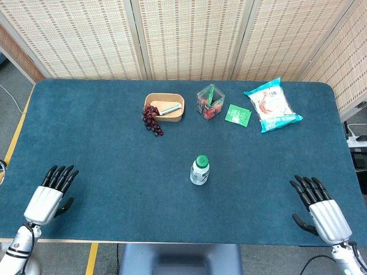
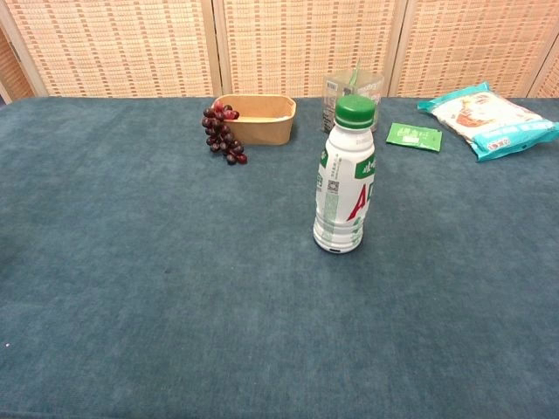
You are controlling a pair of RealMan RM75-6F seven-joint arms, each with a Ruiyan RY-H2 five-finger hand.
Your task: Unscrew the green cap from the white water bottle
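White water bottle [image 1: 199, 171] stands upright approx. in the table's [image 1: 103, 149] middle, green cap [image 1: 201, 161] on top. Left hand [image 1: 50, 193] hovers at near left edge, fingers spread, holding nothing. Right hand [image 1: 319, 209] at near right edge, also spread w/ nothing in it. Both well apart from bottle. Far side: grapes [image 1: 151, 119] beside a tan bowl [image 1: 165, 107].

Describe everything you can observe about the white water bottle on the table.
The white water bottle stands upright near the middle of the blue-green table, apart from everything else. It looks like plastic, with a white label carrying green print and a large red letter. Its green cap is on, ribbed around the side. Neither the left hand nor the right hand touches it; both hover near the table's front edge.
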